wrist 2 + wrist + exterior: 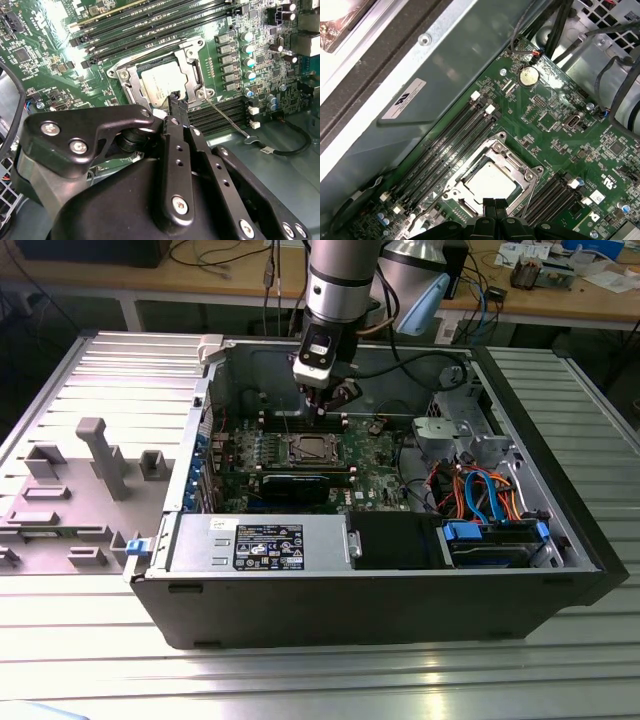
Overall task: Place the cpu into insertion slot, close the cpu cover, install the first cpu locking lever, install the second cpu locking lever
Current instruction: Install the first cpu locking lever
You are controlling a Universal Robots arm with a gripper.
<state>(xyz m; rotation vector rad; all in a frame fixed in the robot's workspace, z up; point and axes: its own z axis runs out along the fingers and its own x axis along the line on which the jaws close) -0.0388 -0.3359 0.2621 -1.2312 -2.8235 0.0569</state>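
Note:
The cpu [162,82] lies flat in the insertion slot [125,75], its silver-grey top showing through the window of the cpu cover [192,60]. The cover lies down over it. In the first wrist view the cpu [490,180] sits inside the cover frame [520,172]. A thin wire locking lever [227,120] slants away from the socket corner, free of its catch; the first wrist view shows this lever [530,192] too. My gripper [177,97] hovers just above the socket's edge, fingers shut with nothing between them. In the exterior view the gripper [322,405] hangs over the socket [305,449].
The open computer case [400,580] stands on a slatted metal table. Long black memory slots [150,25] flank the socket. A drive cage with blue and orange cables [480,490] fills the exterior view's right. A grey fixture block [100,455] stands at its left.

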